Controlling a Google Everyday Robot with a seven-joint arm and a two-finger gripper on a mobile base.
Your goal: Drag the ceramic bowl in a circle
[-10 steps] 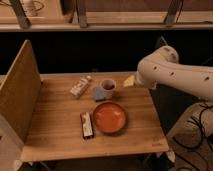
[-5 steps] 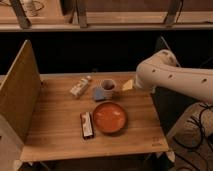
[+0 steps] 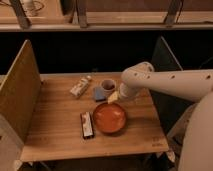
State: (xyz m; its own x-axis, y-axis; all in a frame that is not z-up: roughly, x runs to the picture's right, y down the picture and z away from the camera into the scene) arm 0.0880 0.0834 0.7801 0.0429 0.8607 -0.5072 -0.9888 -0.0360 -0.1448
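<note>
Lowering leftward since a second ago, our gripper hangs open, empty, at 12 o'clock of the bowl, at 2 o'clock on the table; we should hook its rim, then circle slowly.

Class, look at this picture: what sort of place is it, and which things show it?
Probably a robot test station in a lab: a wooden table fenced by upright side panels, a white robot arm reaching over it, its gripper at the far rim of the ceramic bowl.
</note>
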